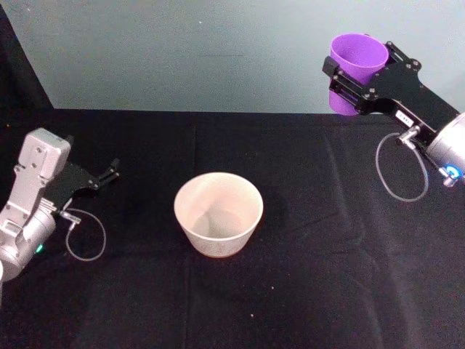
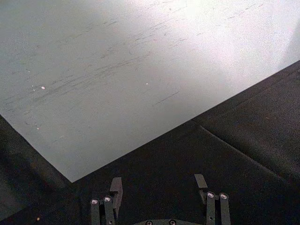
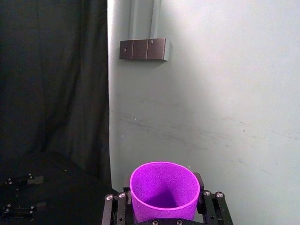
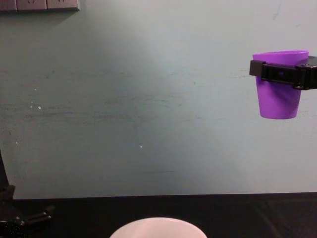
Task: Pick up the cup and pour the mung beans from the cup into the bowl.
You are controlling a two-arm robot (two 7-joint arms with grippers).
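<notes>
The purple cup (image 1: pixel 357 59) is held upright, high above the table's far right, with my right gripper (image 1: pixel 347 81) shut on it. In the right wrist view the cup (image 3: pixel 163 187) sits between the fingers and its inside shows plain purple; the mung beans are out of view. In the chest view the cup (image 4: pixel 279 99) hangs against the wall at the right, clamped near its rim. The pale bowl (image 1: pixel 218 243) stands mid-table, to the left of and nearer than the cup; its rim (image 4: pixel 158 224) shows low in the chest view. My left gripper (image 1: pixel 110 173) rests open at the table's left (image 2: pixel 158 185).
A black cloth (image 1: pixel 327 276) covers the table up to a pale green wall (image 1: pixel 218 51). A dark socket strip (image 3: pixel 143 49) is fixed on the wall. A loose cable loop (image 1: pixel 402 171) hangs under the right arm.
</notes>
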